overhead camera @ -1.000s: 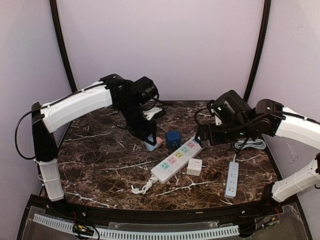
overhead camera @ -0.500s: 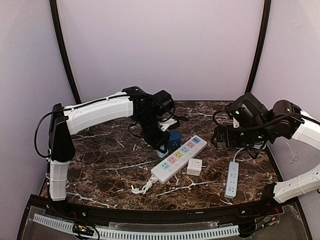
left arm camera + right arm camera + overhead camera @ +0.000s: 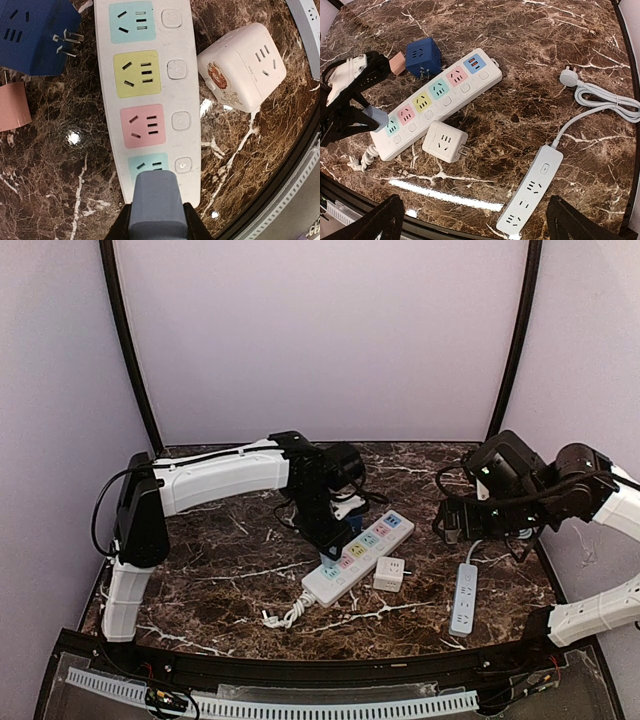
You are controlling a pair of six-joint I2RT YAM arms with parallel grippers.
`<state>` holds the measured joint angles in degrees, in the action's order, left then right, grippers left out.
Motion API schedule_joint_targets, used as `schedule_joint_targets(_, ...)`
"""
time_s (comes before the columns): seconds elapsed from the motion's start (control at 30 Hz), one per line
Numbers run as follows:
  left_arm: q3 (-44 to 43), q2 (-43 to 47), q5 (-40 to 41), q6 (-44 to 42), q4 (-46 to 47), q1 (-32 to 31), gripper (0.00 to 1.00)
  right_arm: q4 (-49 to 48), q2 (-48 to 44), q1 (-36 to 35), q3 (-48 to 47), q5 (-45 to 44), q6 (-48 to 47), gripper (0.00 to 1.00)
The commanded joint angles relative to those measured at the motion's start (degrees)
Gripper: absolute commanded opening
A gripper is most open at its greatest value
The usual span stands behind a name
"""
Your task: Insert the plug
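Observation:
My left gripper is shut on a grey-blue plug. It holds the plug right over the teal end socket of the white power strip, which has coloured sockets. I cannot tell whether the prongs are in. In the top view the left gripper is at the strip. The right wrist view shows the plug at the strip's near-left end. My right gripper is open and empty, high above the table at the right.
A white cube adapter lies just in front of the strip. A blue cube adapter and a pink block lie behind it. A small white power strip with a coiled cable and plug lies at the right.
My left arm has swung right and nearer, from the pink block to the near end of the coloured strip, carrying the plug. My right arm has drawn back to the right.

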<state>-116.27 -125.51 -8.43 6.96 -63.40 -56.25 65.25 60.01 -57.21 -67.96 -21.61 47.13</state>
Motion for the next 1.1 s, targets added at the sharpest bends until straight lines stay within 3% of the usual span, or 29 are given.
schedule_joint_targets(0.0, -2.10, -1.21, 1.52, -0.84, -0.85, -0.65, 0.01, 0.31, 0.22, 0.45, 0.01, 0.08, -1.08, 0.99)
schedule_joint_targets(1.07, -3.20, -3.17, 1.58, -0.82, -4.26, -1.40, 0.01, -1.29, 4.33, 0.86, 0.30, -1.44, -5.22, 0.99)
